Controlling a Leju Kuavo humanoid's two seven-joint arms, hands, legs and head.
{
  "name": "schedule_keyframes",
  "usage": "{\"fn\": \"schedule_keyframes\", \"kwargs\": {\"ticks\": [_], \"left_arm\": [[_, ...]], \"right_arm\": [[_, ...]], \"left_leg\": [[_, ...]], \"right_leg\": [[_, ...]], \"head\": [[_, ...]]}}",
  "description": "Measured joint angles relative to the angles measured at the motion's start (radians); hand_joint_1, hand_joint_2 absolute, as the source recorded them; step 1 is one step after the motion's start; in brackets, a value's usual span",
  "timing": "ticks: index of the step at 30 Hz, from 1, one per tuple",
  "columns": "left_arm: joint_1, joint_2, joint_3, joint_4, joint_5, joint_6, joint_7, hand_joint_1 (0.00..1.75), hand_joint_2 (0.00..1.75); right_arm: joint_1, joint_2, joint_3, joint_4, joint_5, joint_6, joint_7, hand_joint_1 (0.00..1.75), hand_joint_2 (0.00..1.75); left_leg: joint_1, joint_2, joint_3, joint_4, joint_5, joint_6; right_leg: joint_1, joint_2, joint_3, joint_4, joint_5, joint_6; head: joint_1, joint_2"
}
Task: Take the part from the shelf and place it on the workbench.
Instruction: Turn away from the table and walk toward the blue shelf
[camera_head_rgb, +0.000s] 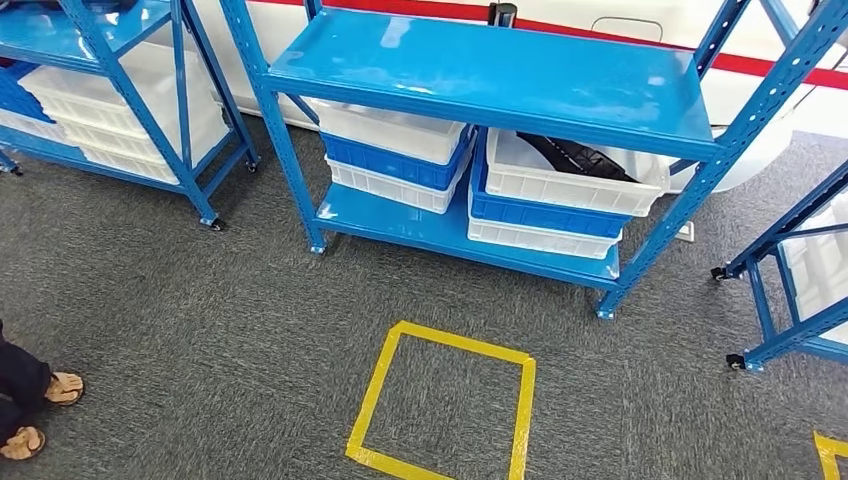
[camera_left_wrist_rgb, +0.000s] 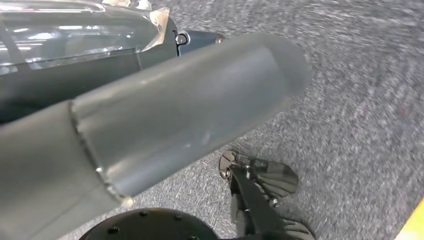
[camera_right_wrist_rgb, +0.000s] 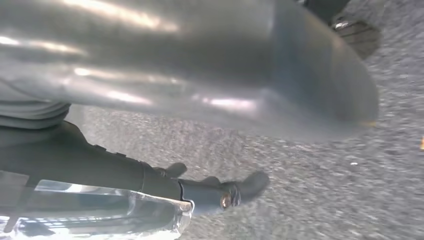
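I see the black part in the upper white bin, right of frame centre on the blue shelf, long axis running upper left to lower right. Left robot hand and right robot hand hang at floor level; finger state undeterminable. Right arm sits nearer.

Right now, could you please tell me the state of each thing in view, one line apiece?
Shelf: top level bare, bins stacked on the bottom level.
Top right white bin: open, a dark part lying inside.
Left stack of bins: nested; I cannot see any contents.
Yellow tape square: on the carpet, nothing inside it.
Left hand: hanging over the carpet, holding nothing.
Right hand: hanging over the carpet, holding nothing.
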Motion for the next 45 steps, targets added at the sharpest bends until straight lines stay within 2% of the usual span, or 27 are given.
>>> {"fn": "schedule_keyframes", "kwargs": {"ticks": [2, 3, 4, 6, 7, 8, 9, 11, 13, 15, 17, 19, 20, 21, 22, 24, 26, 28, 30, 33, 34, 35, 37, 38, 40, 42, 45], "left_arm": [[0.002, 0.0, 0.0, 0.0, 0.0, 0.0, 0.0, 0.0, 0.0], [0.003, 0.001, 0.0, 0.0, 0.0, 0.0, 0.0, 0.0, 0.0], [0.005, 0.002, 0.0, 0.0, 0.0, 0.0, 0.0, 0.0, 0.0], [0.006, 0.004, 0.0, 0.0, 0.0, 0.0, 0.0, 0.0, 0.0], [0.005, 0.003, 0.0, 0.001, -0.001, 0.0, 0.0, 0.0, 0.0], [0.005, 0.003, 0.0, 0.002, -0.002, -0.001, 0.0, 0.0, 0.0], [0.004, 0.002, 0.0, 0.003, -0.002, -0.002, 0.0, 0.0, 0.0], [0.005, 0.004, 0.0, 0.004, -0.003, -0.003, -0.001, 0.0, 0.0], [0.007, 0.005, 0.001, 0.004, -0.005, -0.003, 0.0, 0.0, 0.0], [0.005, 0.006, 0.001, 0.004, -0.006, -0.004, 0.0, 0.0, 0.0], [0.003, 0.007, 0.0, 0.004, -0.008, -0.005, 0.002, 0.0, 0.0], [0.005, 0.008, 0.0, 0.004, -0.009, -0.006, 0.006, 0.0, 0.0], [0.005, 0.009, 0.0, 0.004, -0.01, -0.007, 0.007, 0.0, 0.0], [0.006, 0.008, 0.0, 0.004, -0.01, -0.007, 0.008, 0.0, 0.0], [0.006, 0.007, 0.0, 0.004, -0.01, -0.007, 0.009, 0.0, 0.0], [0.004, 0.005, 0.0, 0.005, -0.01, -0.008, 0.01, 0.0, 0.0], [0.004, 0.005, 0.0, 0.005, -0.01, -0.008, 0.012, 0.0, 0.0], [0.005, 0.005, 0.0, 0.005, -0.013, -0.008, 0.014, 0.0, 0.0], [0.003, 0.005, 0.0, 0.006, -0.018, -0.004, 0.02, 0.0, 0.0], [0.003, 0.01, -0.001, 0.006, -0.022, -0.003, 0.025, 0.0, 0.0], [0.004, 0.012, 0.0, 0.006, -0.023, -0.003, 0.026, 0.0, 0.0], [0.005, 0.014, 0.0, 0.006, -0.023, -0.004, 0.027, 0.0, 0.0], [0.005, 0.017, 0.0, 0.006, -0.024, -0.005, 0.029, 0.0, 0.0], [0.005, 0.018, -0.001, 0.006, -0.024, -0.006, 0.031, 0.0, 0.0], [0.005, 0.018, -0.001, 0.006, -0.024, -0.007, 0.034, 0.0, 0.0], [0.007, 0.018, 0.0, 0.006, -0.026, -0.008, 0.036, 0.0, 0.0], [0.006, 0.017, 0.0, 0.006, -0.028, -0.008, 0.036, 0.0, 0.0]], "right_arm": [[0.001, 0.002, 0.0, 0.0, 0.0, 0.0, 0.0, 0.0, 0.0], [0.003, 0.002, 0.0, 0.0, 0.0, 0.0, 0.0, 0.0, 0.0], [0.006, 0.003, 0.0, 0.0, 0.0, 0.0, 0.0, 0.0, 0.0], [0.009, 0.003, 0.0, 0.0, 0.0, 0.0, 0.0, 0.0, 0.0], [0.008, 0.002, 0.0, 0.0, -0.001, 0.0, 0.0, 0.0, 0.0], [0.007, 0.002, -0.001, 0.0, -0.001, 0.0, 0.0, 0.0, 0.0], [0.006, 0.002, -0.001, 0.0, -0.002, 0.0, 0.0, 0.0, 0.0], [0.006, 0.003, -0.002, 0.0, -0.004, -0.001, -0.001, 0.0, 0.0], [0.006, 0.003, -0.002, 0.0, -0.006, -0.001, -0.001, 0.0, 0.0], [0.003, 0.004, -0.002, 0.0, -0.008, -0.001, -0.001, 0.0, 0.0], [0.003, 0.005, -0.003, 0.0, -0.01, -0.001, -0.002, 0.0, 0.0], [0.011, 0.006, -0.004, 0.001, -0.012, -0.001, -0.002, 0.0, 0.0], [0.015, 0.006, -0.004, 0.001, -0.012, -0.001, -0.002, 0.0, 0.0], [0.017, 0.005, -0.005, 0.001, -0.012, -0.001, -0.002, 0.0, 0.0], [0.018, 0.003, -0.005, 0.001, -0.012, -0.001, -0.002, 0.0, 0.0], [0.017, 0.001, -0.008, 0.001, -0.013, -0.001, -0.002, 0.0, 0.0], [0.017, 0.002, -0.01, 0.001, -0.013, -0.001, -0.002, 0.0, 0.0], [0.016, 0.003, -0.012, 0.001, -0.013, 0.0, -0.002, 0.0, 0.0], [0.01, 0.004, -0.015, 0.001, -0.013, 0.001, -0.002, 0.0, 0.0], [0.003, 0.008, -0.017, 0.001, -0.012, 0.003, -0.002, 0.0, 0.0], [0.005, 0.008, -0.018, 0.001, -0.013, 0.003, -0.002, 0.0, 0.0], [0.007, 0.009, -0.018, 0.001, -0.013, 0.003, -0.002, 0.0, 0.0], [0.009, 0.009, -0.019, 0.001, -0.014, 0.003, -0.002, 0.0, 0.0], [0.009, 0.009, -0.02, 0.001, -0.014, 0.003, -0.002, 0.0, 0.0], [0.007, 0.009, -0.021, 0.001, -0.016, 0.003, -0.002, 0.0, 0.0], [0.008, 0.009, -0.023, 0.001, -0.019, 0.003, -0.002, 0.0, 0.0], [0.008, 0.009, -0.027, 0.002, -0.023, 0.003, -0.002, 0.0, 0.0]], "left_leg": [[0.015, 0.001, -0.075, 0.091, -0.039, -0.018], [0.022, 0.001, -0.1, 0.105, -0.04, -0.026], [0.03, 0.003, -0.108, 0.085, -0.018, -0.035], [0.043, 0.005, -0.087, -0.016, 0.07, -0.056], [0.046, 0.007, -0.076, -0.061, 0.093, -0.063], [0.044, 0.012, -0.068, -0.087, 0.099, -0.062], [0.04, 0.015, -0.067, -0.094, 0.092, -0.055], [0.035, 0.017, -0.056, -0.098, 0.089, -0.025], [0.033, 0.014, -0.035, -0.106, 0.098, -0.004], [0.027, 0.014, -0.02, -0.109, 0.096, 0.008], [0.017, 0.013, -0.014, -0.11, 0.088, 0.018], [0.003, 0.007, -0.002, -0.11, 0.075, 0.028], [-0.004, 0.004, 0.007, -0.111, 0.068, 0.031], [-0.011, 0.002, 0.016, -0.111, 0.061, 0.034], [-0.016, 0.0, 0.024, -0.112, 0.054, 0.036], [-0.017, -0.006, 0.037, -0.117, 0.039, 0.032], [-0.016, -0.011, 0.054, -0.115, 0.043, 0.021], [-0.017, -0.008, 0.065, -0.093, 0.045, 0.012], [-0.012, -0.005, 0.031, -0.028, 0.02, 0.0], [0.01, -0.001, -0.075, 0.098, -0.04, -0.031], [0.019, 0.001, -0.093, 0.099, -0.034, -0.042], [0.027, 0.002, -0.095, 0.067, -0.002, -0.052], [0.04, 0.004, -0.066, -0.05, 0.086, -0.065], [0.041, 0.005, -0.053, -0.094, 0.097, -0.064], [0.037, 0.005, -0.043, -0.127, 0.095, -0.052], [0.032, 0.007, -0.038, -0.13, 0.109, -0.038], [0.025, 0.006, -0.035, -0.132, 0.117, -0.031]], "right_leg": [[-0.004, 0.002, 0.011, 0.0, -0.013, 0.0], [-0.008, 0.003, 0.019, 0.0, -0.021, 0.005], [-0.014, 0.004, 0.029, 0.0, -0.029, 0.012], [-0.028, 0.007, 0.05, 0.0, -0.047, 0.03], [-0.032, 0.007, 0.062, -0.002, -0.054, 0.039], [-0.031, 0.007, 0.067, -0.005, -0.061, 0.049], [-0.029, 0.006, 0.073, -0.012, -0.067, 0.059], [-0.024, 0.004, 0.089, -0.015, -0.069, 0.077], [-0.025, -0.001, 0.094, 0.01, -0.076, 0.085], [-0.024, -0.004, 0.038, 0.102, -0.105, 0.076], [-0.015, -0.004, -0.057, 0.229, -0.148, 0.062], [0.0, -0.004, -0.114, 0.264, -0.163, 0.051], [0.009, -0.004, -0.118, 0.23, -0.145, 0.047], [0.02, -0.004, -0.111, 0.172, -0.108, 0.04], [0.03, -0.002, -0.101, 0.121, -0.067, 0.029], [0.047, 0.003, -0.084, 0.057, -0.038, -0.003], [0.05, 0.007, -0.062, 0.031, -0.045, -0.027], [0.037, 0.005, -0.021, -0.003, -0.004, -0.034], [0.02, 0.001, 0.007, -0.018, 0.023, -0.035], [0.009, 0.005, 0.011, -0.019, 0.014, -0.032], [0.005, 0.008, 0.013, -0.019, 0.01, -0.027], [0.001, 0.01, 0.018, -0.018, 0.005, -0.02], [-0.005, 0.012, 0.03, -0.017, -0.004, -0.006], [-0.005, 0.013, 0.032, -0.016, -0.008, 0.002], [0.0, 0.013, 0.03, -0.013, -0.018, 0.016], [0.007, 0.012, 0.028, -0.011, -0.028, 0.017], [0.008, 0.01, 0.034, -0.015, -0.03, 0.012]], "head": [[0.0, 0.0], [0.0, 0.0], [0.0, 0.0], [0.0, 0.0], [-0.002, 0.0], [-0.006, 0.0], [-0.006, 0.0], [-0.003, 0.0], [0.004, 0.0], [0.009, 0.0], [0.012, 0.0], [0.012, 0.0], [0.012, 0.0], [0.012, 0.0], [0.01, 0.0], [0.004, 0.0], [0.003, 0.0], [0.004, 0.0], [0.001, 0.0], [-0.002, 0.0], [-0.002, 0.0], [-0.002, 0.0], [-0.002, 0.0], [-0.003, 0.0], [-0.003, 0.0], [-0.002, 0.0], [-0.001, 0.0]]}}
